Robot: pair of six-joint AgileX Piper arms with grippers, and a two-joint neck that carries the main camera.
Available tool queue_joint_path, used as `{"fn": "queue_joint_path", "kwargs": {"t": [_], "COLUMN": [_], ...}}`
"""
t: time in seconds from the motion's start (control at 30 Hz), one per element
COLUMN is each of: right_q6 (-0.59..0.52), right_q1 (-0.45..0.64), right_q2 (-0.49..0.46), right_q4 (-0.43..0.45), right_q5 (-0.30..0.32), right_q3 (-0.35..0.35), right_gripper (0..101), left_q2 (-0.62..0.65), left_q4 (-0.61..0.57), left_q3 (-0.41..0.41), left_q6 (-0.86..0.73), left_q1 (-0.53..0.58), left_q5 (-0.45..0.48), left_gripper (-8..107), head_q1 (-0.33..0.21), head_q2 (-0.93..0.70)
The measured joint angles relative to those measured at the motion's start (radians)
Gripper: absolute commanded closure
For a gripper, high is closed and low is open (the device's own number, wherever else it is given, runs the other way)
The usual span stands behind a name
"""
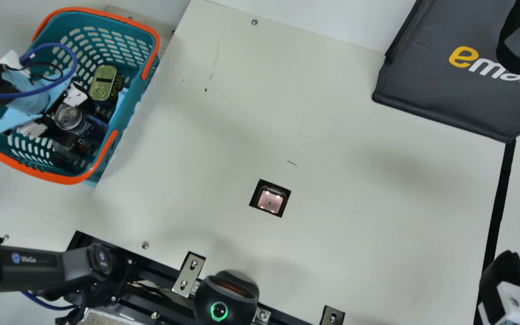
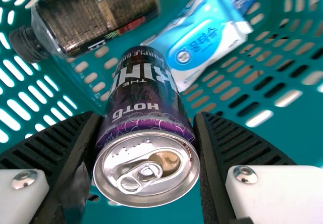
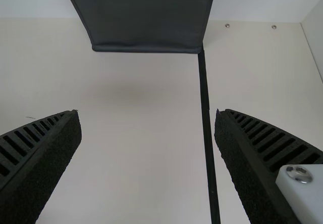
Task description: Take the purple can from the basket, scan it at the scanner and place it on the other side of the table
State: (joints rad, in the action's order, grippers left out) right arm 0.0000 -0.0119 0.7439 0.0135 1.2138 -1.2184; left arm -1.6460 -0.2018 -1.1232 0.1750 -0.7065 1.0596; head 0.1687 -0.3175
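Observation:
My left gripper [image 1: 76,121] is down inside the teal basket [image 1: 127,97], its fingers on either side of the purple can [image 1: 89,130]. In the left wrist view, the gripper [image 2: 149,128] is shut on the purple can [image 2: 144,95], whose pull-tab top faces the camera, with a ribbed finger against each side. The scanner [image 1: 270,201] is a small lit square window set in the table. My right gripper [image 1: 506,275] is at the table's lower right; in the right wrist view the gripper [image 3: 147,120] stands open with bare table between its fingers.
The basket also holds a yellow-topped tin [image 1: 103,82], a dark bottle [image 2: 96,17] and a blue-white packet [image 2: 197,45]. A dark grey bag [image 1: 440,90] stands at the back right. Black tape [image 1: 499,198] crosses the right side; a black device [image 1: 226,298] sits at the near edge.

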Motion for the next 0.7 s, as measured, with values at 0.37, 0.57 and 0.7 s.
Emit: {"fn": "queue_joint_path", "kwargs": {"t": [0.37,0.57,0.7], "right_q6": [0.000,0.000,0.000], "right_q1": [0.000,0.000,0.000], "right_q2": [0.000,0.000,0.000], "right_q4": [0.000,0.000,0.000], "right_q5": [0.000,0.000,0.000], "right_q3": [0.000,0.000,0.000], "right_gripper": [6,6,6], "left_q2": [0.114,0.199,0.259], "left_q4": [0.041,0.047,0.030], "left_q3": [-0.082,-0.086,-0.084], "left_q6": [-0.069,-0.137,-0.190], "left_q1": [0.036,0.084,0.128], "left_q5": [0.002,-0.025,-0.044], "left_gripper": [107,107,107], "head_q1": [0.000,-0.002,-0.002], "head_q2": [0.000,0.000,0.000]}}
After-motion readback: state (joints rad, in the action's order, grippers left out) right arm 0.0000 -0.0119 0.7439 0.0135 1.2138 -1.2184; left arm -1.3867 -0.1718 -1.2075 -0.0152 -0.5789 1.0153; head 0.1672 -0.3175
